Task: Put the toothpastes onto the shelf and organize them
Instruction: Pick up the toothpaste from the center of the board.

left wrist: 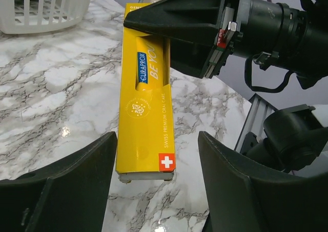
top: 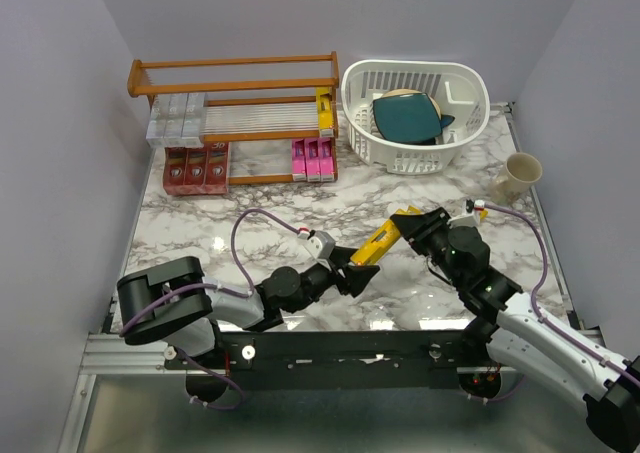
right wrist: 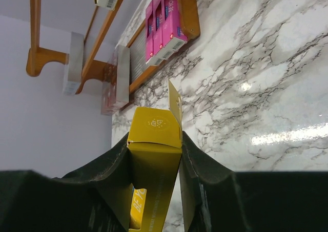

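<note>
Marble table [top: 300,208], shelf [top: 235,93] at its back left holding other toothpastes [top: 196,167], right gripper [top: 403,223] clamped on one end of a yellow toothpaste carton [top: 380,241] over front-centre, left gripper [top: 360,273] jaws spread either side of the free end, gaps both sides.

1. The marble table [top: 300,218] spreads beneath the left fingers [left wrist: 72,191] and the right fingers [right wrist: 205,191].
2. The wooden shelf [top: 235,63] stands on it well beyond the left fingers.
3. Its upper tier holds silver cartons [top: 177,118] far left of those fingers and a yellow carton [top: 325,111] roughly straight ahead of them.
4. Its lower tier holds red cartons [top: 196,167] and pink cartons [top: 312,159] in the same order.
5. A white basket [top: 410,65] sits well beyond the right fingers, just beside the shelf.
6. A pale mug [top: 517,176] stands well to their right.
</note>
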`<action>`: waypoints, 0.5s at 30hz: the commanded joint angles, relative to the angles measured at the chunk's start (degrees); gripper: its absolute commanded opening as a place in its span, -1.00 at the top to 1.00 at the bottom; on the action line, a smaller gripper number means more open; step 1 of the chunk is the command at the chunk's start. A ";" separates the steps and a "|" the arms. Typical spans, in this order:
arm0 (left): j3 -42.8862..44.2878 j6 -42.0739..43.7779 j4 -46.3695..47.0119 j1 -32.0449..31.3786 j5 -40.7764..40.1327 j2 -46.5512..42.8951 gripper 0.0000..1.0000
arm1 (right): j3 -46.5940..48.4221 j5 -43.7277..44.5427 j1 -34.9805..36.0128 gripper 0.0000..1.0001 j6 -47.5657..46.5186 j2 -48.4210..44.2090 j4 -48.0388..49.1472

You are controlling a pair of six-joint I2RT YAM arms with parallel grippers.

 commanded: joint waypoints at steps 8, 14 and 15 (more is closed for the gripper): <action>-1.21 -0.30 14.08 -0.40 -0.26 4.38 -0.15 | -0.58 -0.98 -0.43 0.52 1.38 -1.19 1.34; -1.65 -0.31 15.76 -0.40 -0.08 4.91 0.02 | -0.85 -1.51 -0.43 0.52 1.56 -0.83 1.69; -1.74 -0.22 15.76 -0.40 -0.26 4.57 0.03 | -0.85 -1.59 -0.43 0.52 1.56 -0.83 1.78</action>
